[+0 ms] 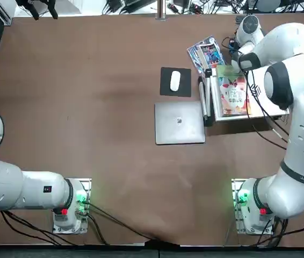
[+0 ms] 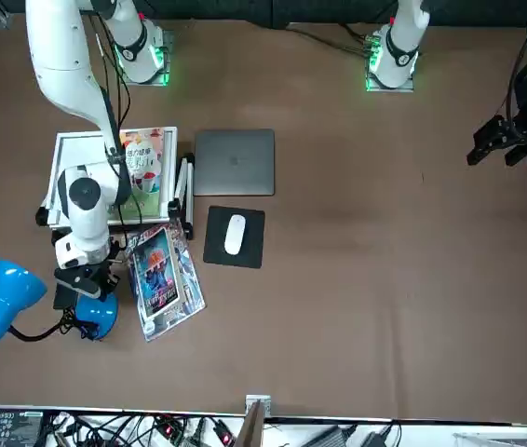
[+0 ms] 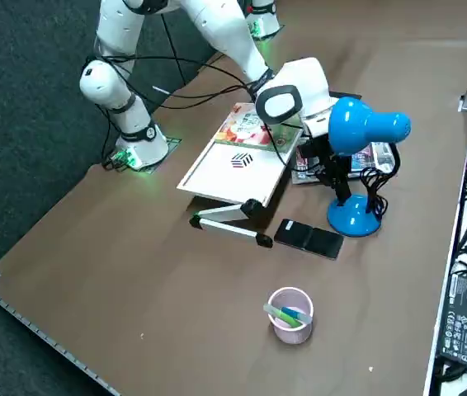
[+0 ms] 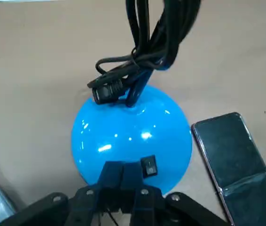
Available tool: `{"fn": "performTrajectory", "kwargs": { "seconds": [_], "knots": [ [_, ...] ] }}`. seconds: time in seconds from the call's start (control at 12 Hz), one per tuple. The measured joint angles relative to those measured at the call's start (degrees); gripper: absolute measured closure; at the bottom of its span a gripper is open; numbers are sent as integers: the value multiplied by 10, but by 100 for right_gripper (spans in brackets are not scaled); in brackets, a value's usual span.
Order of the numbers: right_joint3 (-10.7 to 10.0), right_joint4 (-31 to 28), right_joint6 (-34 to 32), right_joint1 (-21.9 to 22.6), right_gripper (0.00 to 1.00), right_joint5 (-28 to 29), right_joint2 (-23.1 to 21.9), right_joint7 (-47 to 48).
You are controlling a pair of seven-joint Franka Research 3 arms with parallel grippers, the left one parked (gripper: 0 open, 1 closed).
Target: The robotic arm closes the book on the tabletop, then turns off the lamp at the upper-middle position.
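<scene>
As the right arm (image 1: pixel 302 113) of the robot reaches across the table (image 1: pixel 87 80), we see its right hand (image 4: pixel 122 165) clenched, the two fingers together and nothing between them, over the round bright-blue base of the desk lamp (image 4: pixel 133 136). We find the black switch (image 4: pixel 149 166) just beside the fingertips in the wrist view, but we cannot tell whether they touch the base. Above the base, we see a bundled black cable (image 4: pixel 147 56) gathered near the neck, and from the robot's right side we see the blue lampshade (image 3: pixel 365 128) tilted over sideways; we cannot tell whether the light is on

We spot the book (image 1: pixel 232 94) closed on a white stand (image 3: pixel 232 173), its green-topped illustrated cover facing up and partly hidden by the arm and its cables. Beyond the stand, as seen from the robot's bases, we note a glossy magazine (image 2: pixel 166 279), while a closed grey laptop (image 1: pixel 179 122) lies to the left, near a white mouse (image 1: pixel 175 81) on a dark pad (image 1: pixel 186 90). We also see a black phone (image 4: pixel 231 165) lying just beside the lamp base, and a pinkish cup (image 3: pixel 281 332) holding pens (image 3: pixel 287 318), upright and well apart from the book
</scene>
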Motion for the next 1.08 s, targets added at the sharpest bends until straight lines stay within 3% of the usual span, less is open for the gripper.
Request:
{"fn": "performTrajectory", "kwargs": {
  "seconds": [1.08],
  "knots": [
    [0,-8,-37,7,99,0,-24,-1]
  ]
}}
